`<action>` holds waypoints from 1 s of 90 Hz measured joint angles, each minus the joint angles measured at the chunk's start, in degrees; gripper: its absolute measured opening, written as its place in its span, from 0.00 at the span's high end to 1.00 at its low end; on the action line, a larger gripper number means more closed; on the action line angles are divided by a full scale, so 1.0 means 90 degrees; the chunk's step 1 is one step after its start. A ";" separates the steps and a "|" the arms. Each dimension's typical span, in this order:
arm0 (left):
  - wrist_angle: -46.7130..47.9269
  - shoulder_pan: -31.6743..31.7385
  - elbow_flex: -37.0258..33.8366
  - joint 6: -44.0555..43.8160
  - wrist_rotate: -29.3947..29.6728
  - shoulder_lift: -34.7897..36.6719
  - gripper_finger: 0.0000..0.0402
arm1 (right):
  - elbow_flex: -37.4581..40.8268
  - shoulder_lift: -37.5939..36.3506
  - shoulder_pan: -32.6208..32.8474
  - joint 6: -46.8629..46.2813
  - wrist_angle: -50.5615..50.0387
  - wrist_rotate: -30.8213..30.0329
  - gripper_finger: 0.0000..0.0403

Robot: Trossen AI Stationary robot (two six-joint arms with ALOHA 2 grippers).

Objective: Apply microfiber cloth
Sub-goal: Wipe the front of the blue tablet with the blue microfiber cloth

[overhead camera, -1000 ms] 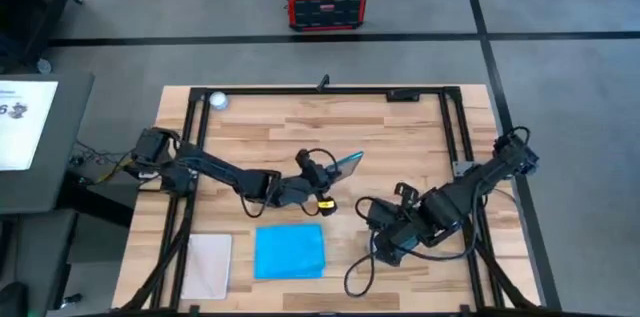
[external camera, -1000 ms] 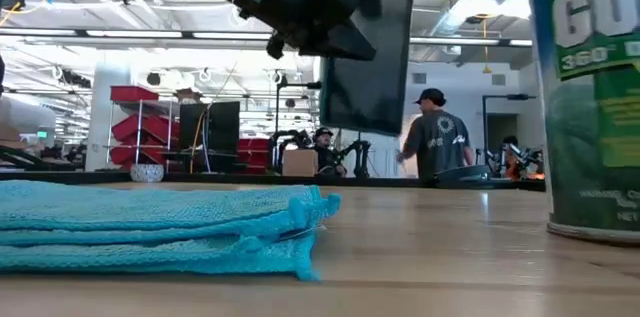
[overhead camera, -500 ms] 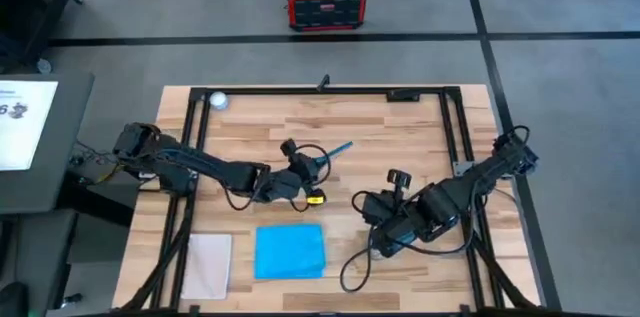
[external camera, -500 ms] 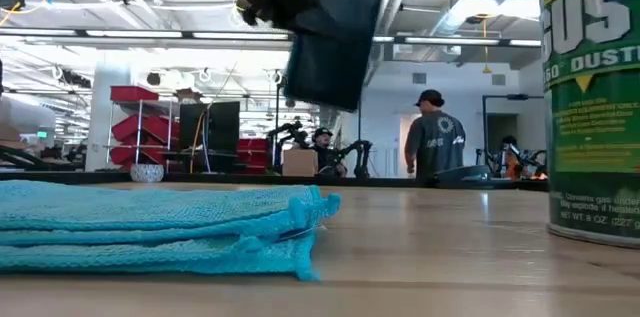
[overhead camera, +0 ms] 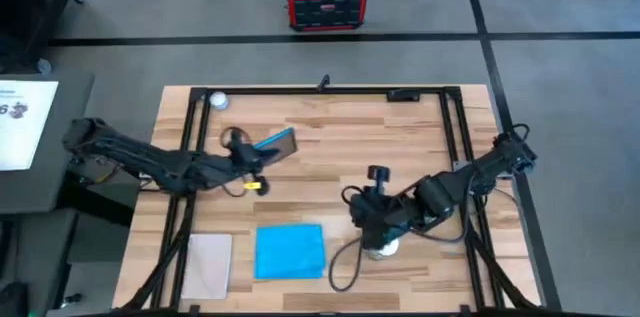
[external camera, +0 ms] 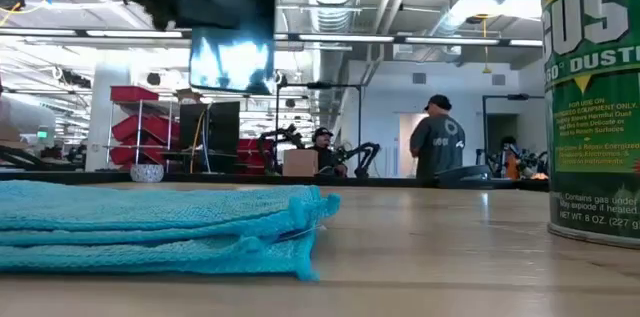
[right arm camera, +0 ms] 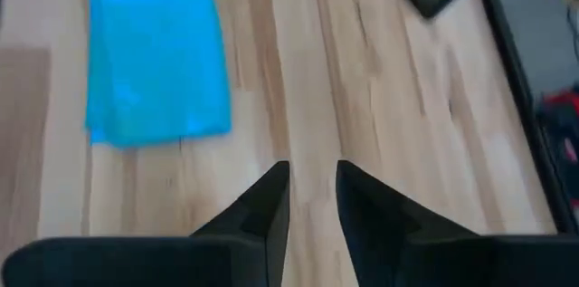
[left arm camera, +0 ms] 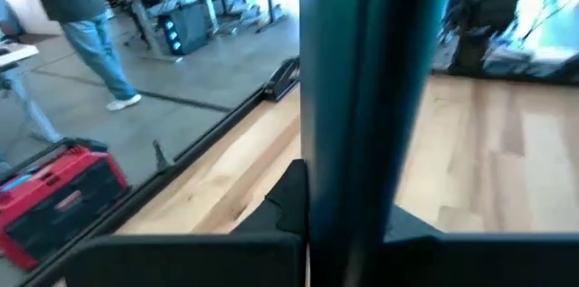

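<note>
I have the left end effector [overhead camera: 262, 154] clamped on the edge of the tablet [overhead camera: 277, 143], holding it lifted off the surface [overhead camera: 400, 137]; in its wrist view the tablet [left arm camera: 371, 97] runs edge-on straight out between the fingers. The right end effector [right arm camera: 312, 196] is empty, its fingers only narrowly parted, hanging just beside the duster can [external camera: 592, 97].

The microfiber cloth [overhead camera: 290, 251] lies folded flat on the surface, ahead of the right end effector and off to one side, near but not touching. From the left end effector it sits well apart, on the near side.

My judgement is that the step in hand is fetching the cloth with the right arm. To do it well I would spread the fingers wider first, come down over the cloth's nearest edge, and pinch through all the folded layers so it lifts as one bundle. I would hold the tablet steady and tilted toward the right arm, so wiping pressure does not twist it out of the grip.
</note>
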State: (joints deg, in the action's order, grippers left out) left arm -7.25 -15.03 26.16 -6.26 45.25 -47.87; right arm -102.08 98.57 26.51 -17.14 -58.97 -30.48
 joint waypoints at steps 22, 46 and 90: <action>0.0151 -0.0061 -0.0728 0.0046 0.0000 0.1124 1.00 | 0.1024 0.0235 -0.1205 0.1218 0.2501 0.2437 0.80; 0.0413 0.0020 -0.0775 0.0212 -0.0001 0.1185 1.00 | 0.1243 0.1624 -0.1633 0.1099 0.2274 0.3560 0.80; 0.0585 0.0639 -0.0778 0.0141 -0.0284 0.1142 1.00 | 0.0403 0.2726 -0.0903 0.1225 0.2472 0.3730 0.80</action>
State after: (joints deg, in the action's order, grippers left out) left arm -1.98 -9.28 19.16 -4.99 42.70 -37.58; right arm -98.45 123.11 18.38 -6.12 -36.72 3.09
